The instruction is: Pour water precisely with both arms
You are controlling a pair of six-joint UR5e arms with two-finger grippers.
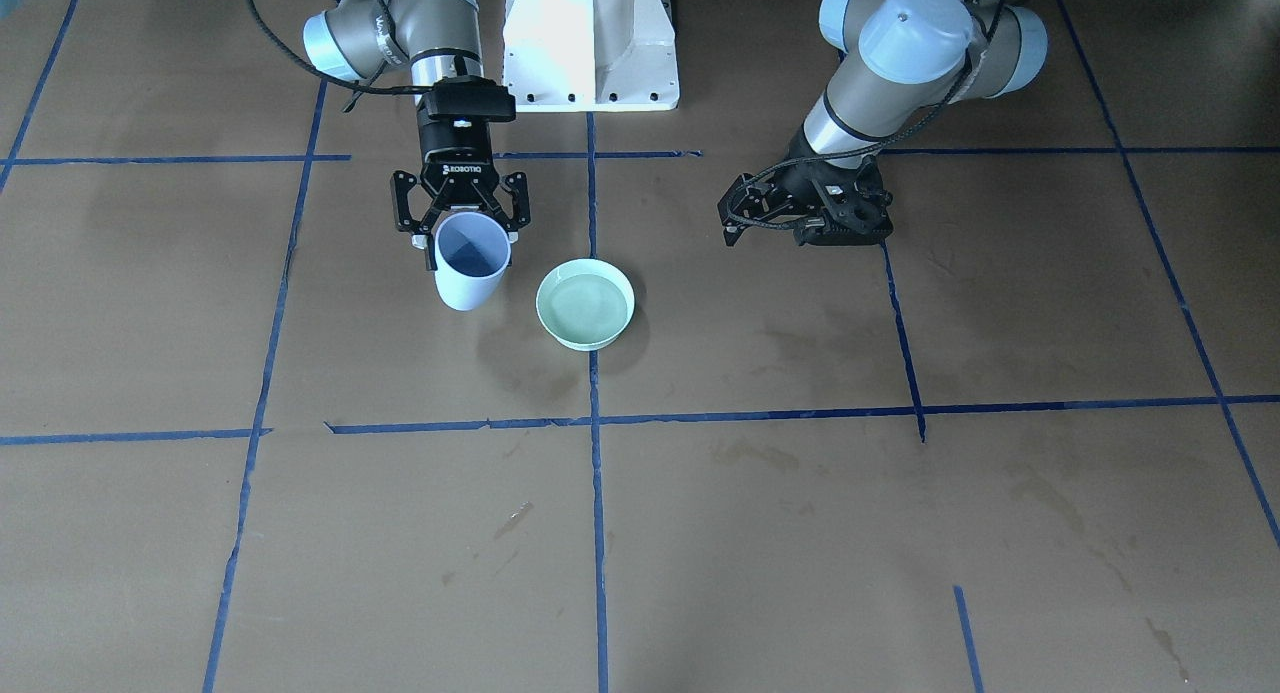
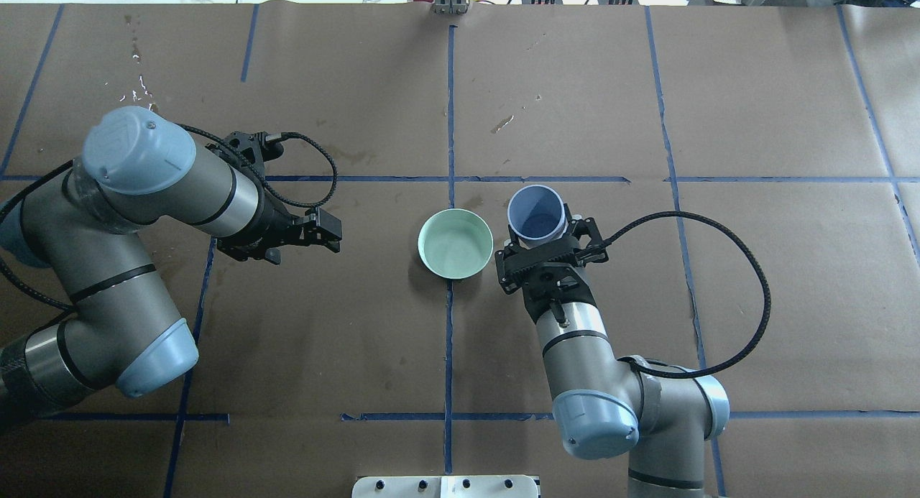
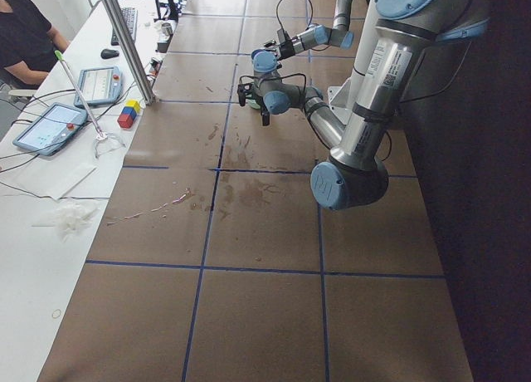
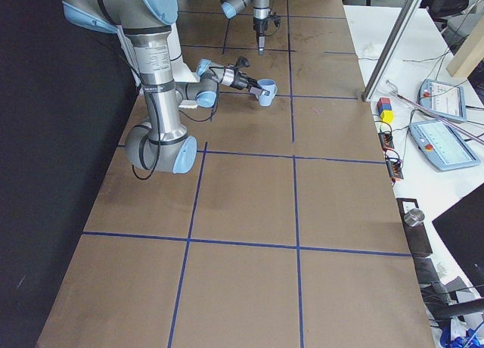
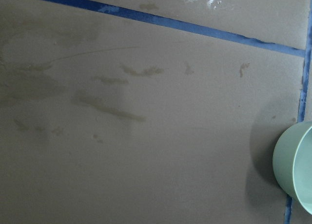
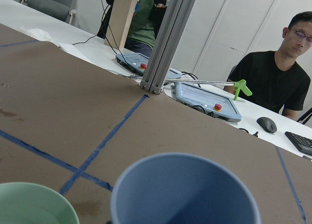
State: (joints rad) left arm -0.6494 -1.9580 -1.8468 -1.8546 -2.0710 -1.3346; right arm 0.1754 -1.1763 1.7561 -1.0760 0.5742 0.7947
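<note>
A pale green bowl [image 1: 560,273] sits near the middle of the brown table and looks empty. It also shows as the bowl [image 2: 456,243] from overhead. My right gripper [image 1: 470,235] reaches in level from the robot's side and is shut on a light blue cup [image 1: 466,281], held roughly upright beside the bowl. The cup [image 2: 535,212] and right gripper [image 2: 544,236] are also seen from above, and the cup's rim [image 6: 183,190] fills the lower middle of the right wrist view. I cannot tell whether the cup holds water. My left gripper [image 1: 832,231] hangs empty well off to the bowl's other side, fingers open.
The white pedestal base [image 1: 590,43] stands at the robot's edge. Blue tape lines [image 1: 596,533] and dried stains mark the table. Beyond the far edge are an aluminium post [image 6: 165,44], tablets [image 6: 207,100] and seated people [image 6: 278,83].
</note>
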